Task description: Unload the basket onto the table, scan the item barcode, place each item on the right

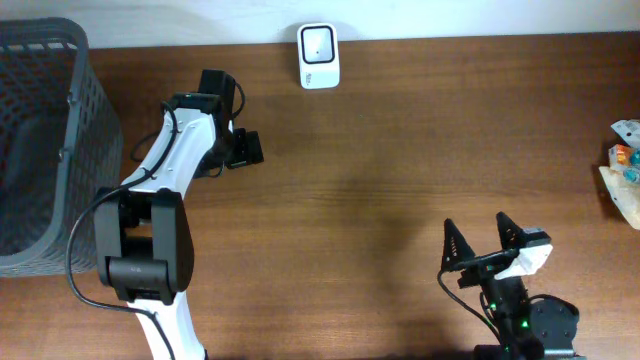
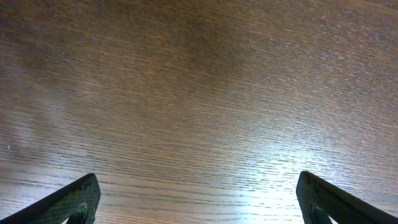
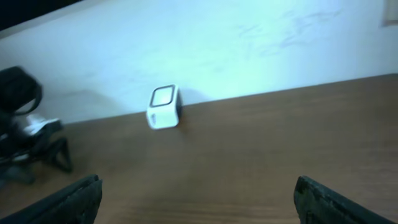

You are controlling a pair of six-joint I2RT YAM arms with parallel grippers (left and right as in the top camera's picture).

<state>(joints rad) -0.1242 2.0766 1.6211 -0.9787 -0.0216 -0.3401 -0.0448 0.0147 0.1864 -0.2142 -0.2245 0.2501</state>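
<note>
Against the far edge of the bench (image 1: 400,150), slightly left of its middle, stands the white barcode scanner (image 1: 319,56), its dark-framed window facing up. The right wrist view shows the scanner (image 3: 163,107) close under a pale wall (image 3: 249,50). At the right edge, about halfway along it, lies the item (image 1: 626,170), a crinkled pale packet with coloured print, partly cut off by the picture border and touched by neither arm. A grey mesh basket (image 1: 40,150) sits at the far left corner and runs out of the picture on the left; what it holds cannot be made out. The left gripper (image 1: 243,150) is released, its fingers spread wide with nothing held, over bare wood between basket and scanner; its own camera shows only wood grain between the two dark fingertips (image 2: 68,202). The right gripper (image 1: 480,240) is likewise released and holds nothing, close to the near edge and right of the middle, well apart from both scanner and item. Its fingers (image 3: 74,199) frame the distant scanner, with the blurred left arm (image 3: 25,143) at the left border of that view
</note>
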